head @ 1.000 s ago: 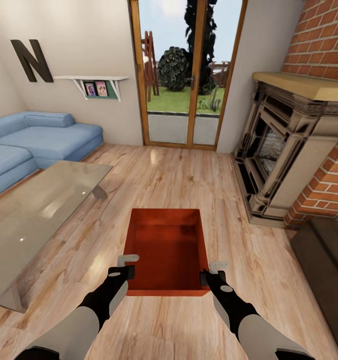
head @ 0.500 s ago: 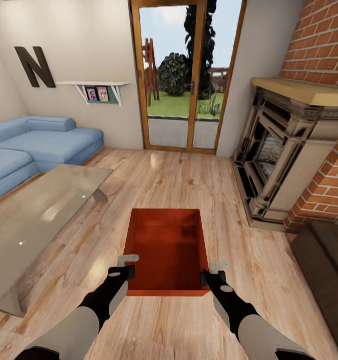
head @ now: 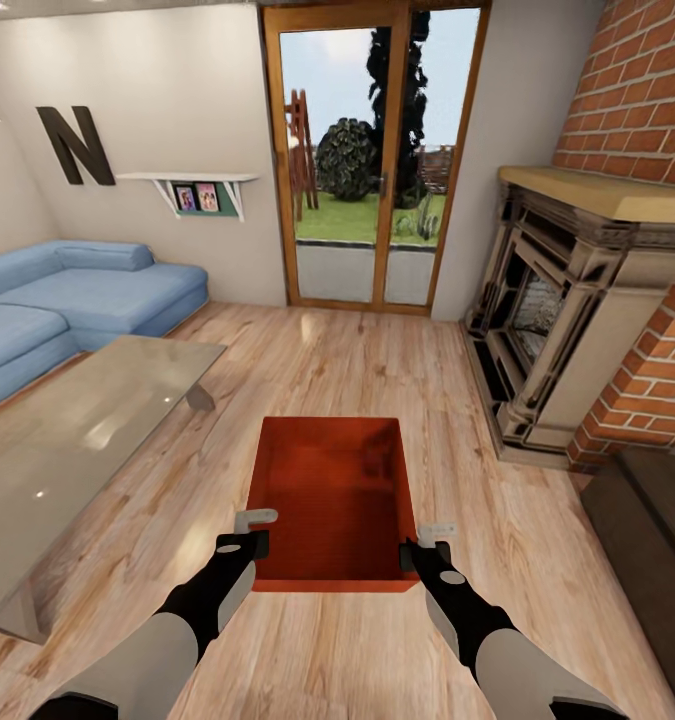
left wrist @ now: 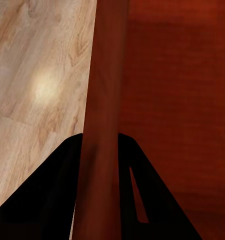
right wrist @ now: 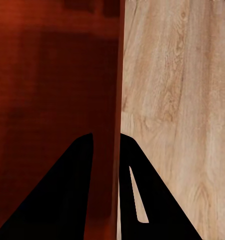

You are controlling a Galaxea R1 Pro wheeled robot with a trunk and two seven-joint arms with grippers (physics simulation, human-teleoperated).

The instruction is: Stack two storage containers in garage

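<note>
One orange-red storage container [head: 329, 500] hangs level in front of me over the light wood plank floor [head: 357, 360] of the living room, its open top up and nothing inside. My left gripper [head: 249, 532] is shut on its left wall near the close corner. My right gripper [head: 425, 540] is shut on its right wall opposite. The left wrist view looks along that wall [left wrist: 105, 100], pinched between the dark fingers [left wrist: 62, 190]. In the right wrist view the other wall [right wrist: 115, 75] runs between the fingers [right wrist: 142, 190], with plank floor beside it.
A glass table [head: 67, 440] stands at my left, with a blue sofa [head: 77, 300] behind it. The brick fireplace [head: 577, 330] fills the right side, and a dark low piece [head: 647, 520] sits near my right. Glazed wooden doors [head: 372, 160] are straight ahead.
The whole room has slid down and shrunk slightly in the head view, so the camera has tilted up. The container and both grippers keep the same place in the picture.
</note>
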